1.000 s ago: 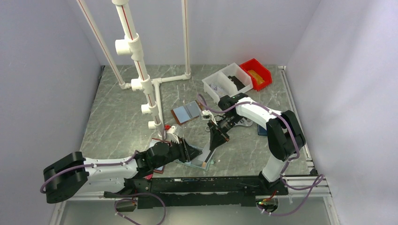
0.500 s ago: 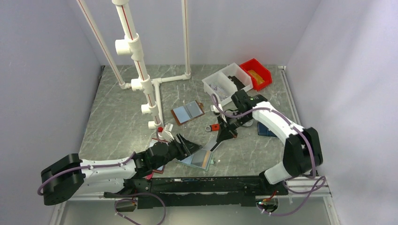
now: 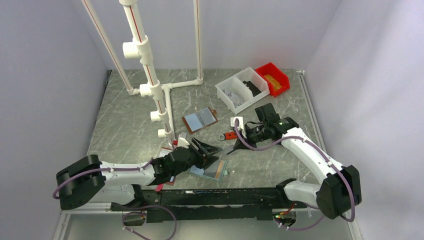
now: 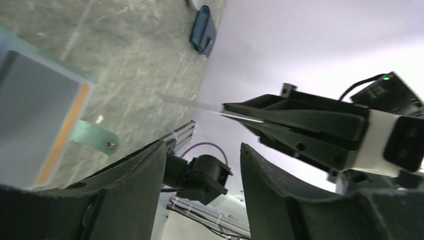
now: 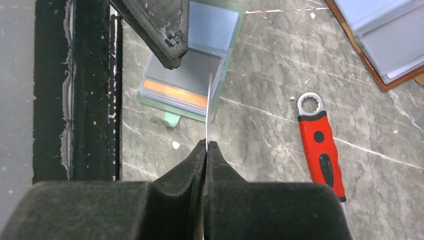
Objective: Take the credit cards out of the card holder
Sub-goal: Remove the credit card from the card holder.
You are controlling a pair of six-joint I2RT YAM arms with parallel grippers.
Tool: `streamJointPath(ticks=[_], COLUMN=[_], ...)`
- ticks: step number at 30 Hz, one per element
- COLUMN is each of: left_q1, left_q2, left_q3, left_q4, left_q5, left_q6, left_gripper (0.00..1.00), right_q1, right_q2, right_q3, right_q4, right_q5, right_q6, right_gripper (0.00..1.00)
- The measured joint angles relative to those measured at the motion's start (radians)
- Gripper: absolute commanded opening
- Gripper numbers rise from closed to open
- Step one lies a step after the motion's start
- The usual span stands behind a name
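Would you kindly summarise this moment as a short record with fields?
Left end effector: open, empty, beside the card holder
Right end effector: shut on a thin credit card, seen edge-on
Credit card: lifted, apparently free of the holder
Card holder: open flat on the table, orange strip showing inside
Nearby: red-handled wrench, brown-edged folder

A robotics lab test cell. Plain white walls (image 3: 250,30) box in a marbled tabletop (image 3: 125,120) with a mounting rail (image 3: 225,195), a PVC pipe frame (image 3: 145,65) and a red parts bin (image 3: 263,68).
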Motion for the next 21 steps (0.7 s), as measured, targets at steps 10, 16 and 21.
streamJointPath(ticks=[10,16,21], left_q1=[-0.005,-0.009,-0.013], left_q2=[0.002,0.016,0.051], left_q3=[0.063,0.095,0.122], left_q4=[-0.063,-0.11,-0.119], left_q5=[-0.011,-0.012,-0.019], left_q6=[-0.103,-0.15,-0.188], left_gripper=[0.67,0.67,0.65], right_q1=[0.024,0.056,0.085], right_q2=[-0.134,-0.154,-0.154], right_q3=[-0.124,-0.149,-0.169], right_q4=[0.117,0.187,0.211], right_q5=[0.016,0.016,0.016], right_q6=[-0.021,-0.02,-0.02], right_gripper=[0.0,0.0,0.0])
